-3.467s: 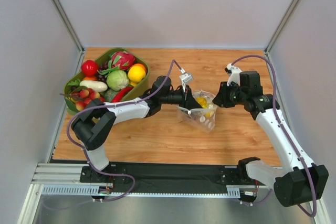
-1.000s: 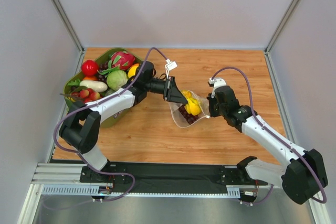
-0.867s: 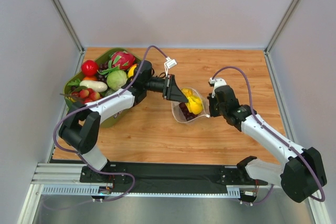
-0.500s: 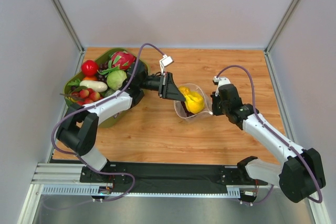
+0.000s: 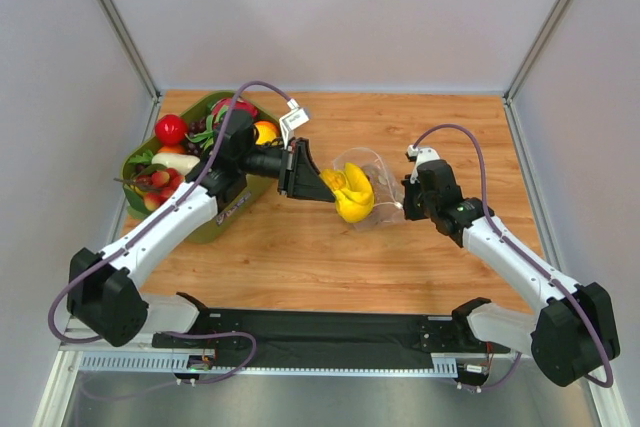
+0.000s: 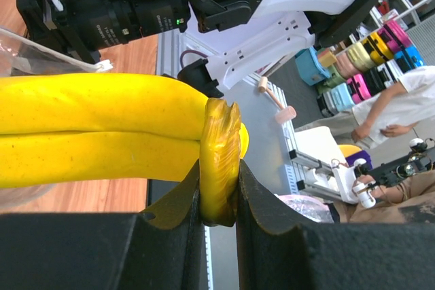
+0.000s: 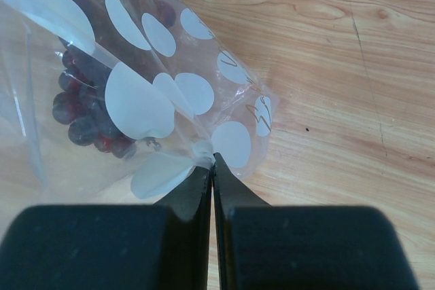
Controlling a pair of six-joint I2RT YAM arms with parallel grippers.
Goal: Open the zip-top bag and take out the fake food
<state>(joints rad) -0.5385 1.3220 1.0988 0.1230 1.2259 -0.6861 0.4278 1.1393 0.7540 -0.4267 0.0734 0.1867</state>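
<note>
From above, the olive-green bin (image 5: 208, 230) on the left is heaped with glossy toy produce. My left tool (image 5: 322, 185) extends right of it, grasping the yellow banana (image 5: 353, 197) against the zip-top bag (image 5: 378, 169). Only my left wrist view shows where the grip lies: on the bunch's stubby, waxy stem, pinched between both fingers. The bag is clear, floppy film lying mid-tabletop (image 5: 300, 267) on wood grain. My right tool (image 5: 404, 205) is clenched on its crumpled corner. The right wrist view alone reveals whitish polka dots and a dark purple grape bunch (image 7: 85, 113) inside.
</note>
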